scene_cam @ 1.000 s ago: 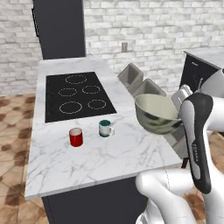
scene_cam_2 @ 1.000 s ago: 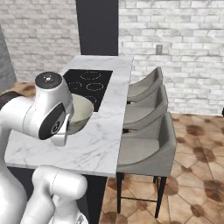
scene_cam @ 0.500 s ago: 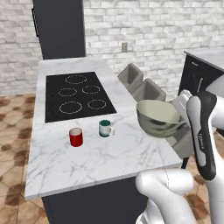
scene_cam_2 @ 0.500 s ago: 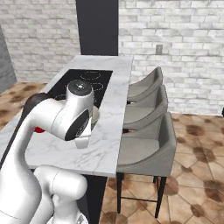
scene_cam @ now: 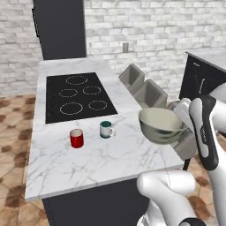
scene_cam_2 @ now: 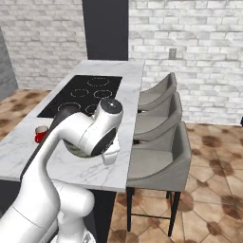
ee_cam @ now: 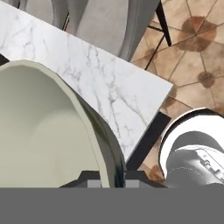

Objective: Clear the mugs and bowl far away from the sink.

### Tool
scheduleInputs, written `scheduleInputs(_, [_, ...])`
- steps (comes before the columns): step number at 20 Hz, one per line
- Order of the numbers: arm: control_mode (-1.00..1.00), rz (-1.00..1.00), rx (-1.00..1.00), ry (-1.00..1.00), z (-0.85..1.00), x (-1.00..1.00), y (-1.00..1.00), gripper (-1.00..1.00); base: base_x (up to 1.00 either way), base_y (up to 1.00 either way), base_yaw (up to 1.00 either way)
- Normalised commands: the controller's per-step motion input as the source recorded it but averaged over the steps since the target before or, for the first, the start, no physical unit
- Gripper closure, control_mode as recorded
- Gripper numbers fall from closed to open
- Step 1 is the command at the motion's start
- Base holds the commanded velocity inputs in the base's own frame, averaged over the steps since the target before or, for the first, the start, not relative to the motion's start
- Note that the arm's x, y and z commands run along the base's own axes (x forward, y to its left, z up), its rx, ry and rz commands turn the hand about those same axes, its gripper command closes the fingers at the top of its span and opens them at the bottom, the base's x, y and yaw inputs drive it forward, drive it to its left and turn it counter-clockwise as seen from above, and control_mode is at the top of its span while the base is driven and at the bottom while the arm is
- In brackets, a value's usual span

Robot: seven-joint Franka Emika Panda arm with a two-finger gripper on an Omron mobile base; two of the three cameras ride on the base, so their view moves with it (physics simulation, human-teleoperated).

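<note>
Gripping the bowl (scene_cam: 162,125) by its rim, the gripper (ee_cam: 106,181) is nearly closed, one finger on each side of the thin wall.

From the left base view, the bowl is hanging in the air above the near right corner of the marble counter (scene_cam: 101,154), tilted slightly so its greenish-cream inside is facing up and toward the camera. The white arm is reaching it from the right, and the hand is sitting behind the bowl's right side, partly hidden by it. The red mug (scene_cam: 76,138) and the white mug with the teal band (scene_cam: 106,129) are standing upright on the counter, near each other but apart, just in front of the black stovetop (scene_cam: 75,95) and well left of the bowl. Grey stools (scene_cam: 149,92) are lining the counter's right side.

From the right base view, the arm's wrist is blocking most of the bowl, so just a dark sliver of it (scene_cam_2: 73,150) is showing under the forearm, over the counter (scene_cam_2: 79,167). The red mug (scene_cam_2: 41,134) is peeking out at the left near the stovetop (scene_cam_2: 88,92). Three stools (scene_cam_2: 161,161) are standing along the right edge.

From the hand view, the bowl (ee_cam: 48,131) is spreading across the lower left, its rim passing right between the fingertips (ee_cam: 94,181) at the bottom. Beyond it the counter's corner (ee_cam: 118,96), a stool (ee_cam: 105,22) and the tiled floor (ee_cam: 192,65) are showing.
</note>
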Motion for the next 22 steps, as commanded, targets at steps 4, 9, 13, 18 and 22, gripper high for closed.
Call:
scheduleInputs(4, [-1.0,0.09,-0.09,0.0,-0.43,0.47,-0.13,1.0,0.0,0.0,0.0])
scheduleInputs(9, [-1.0,0.06,-0.07,0.0,-0.48,0.58,-0.06,1.0,0.0,0.0,0.0])
scheduleInputs(13, [-1.0,0.08,-0.01,0.0,-0.47,0.57,-0.14,1.0,0.0,0.0,0.0])
scheduleInputs(18, [-1.0,0.12,0.0,0.0,-0.46,0.54,-0.1,1.0,0.0,0.0,0.0])
scheduleInputs(22, [-1.0,0.11,0.0,0.0,-0.41,0.57,-0.05,1.0,0.0,0.0,0.0])
